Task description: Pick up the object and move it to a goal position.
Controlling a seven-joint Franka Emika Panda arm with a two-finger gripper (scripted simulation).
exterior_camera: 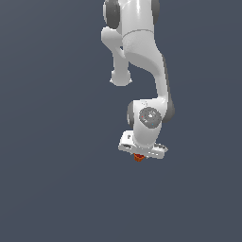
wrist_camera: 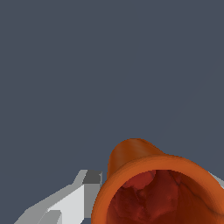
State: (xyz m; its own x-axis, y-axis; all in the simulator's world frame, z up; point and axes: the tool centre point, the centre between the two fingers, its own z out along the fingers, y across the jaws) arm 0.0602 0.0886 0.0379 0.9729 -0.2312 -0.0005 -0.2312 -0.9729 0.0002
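The object (exterior_camera: pixel 138 158) is a tiny orange-red cup that shows just under the white gripper (exterior_camera: pixel 140 155) in the exterior view. In the wrist view the cup (wrist_camera: pixel 135 157) is large and close, its dark red hollow opening toward the camera. It sits between the gripper's (wrist_camera: pixel 153 179) fingers. One grey-white finger (wrist_camera: pixel 72 199) lies against its side, and a sliver of the other finger (wrist_camera: pixel 217 179) shows at the picture's edge. The gripper is shut on the cup. The cup's outer wall shows beyond its rim.
A plain dark grey-blue surface (exterior_camera: pixel 47 189) fills both views. The white arm (exterior_camera: pixel 142 52) comes down from the top of the exterior view. No goal marker shows.
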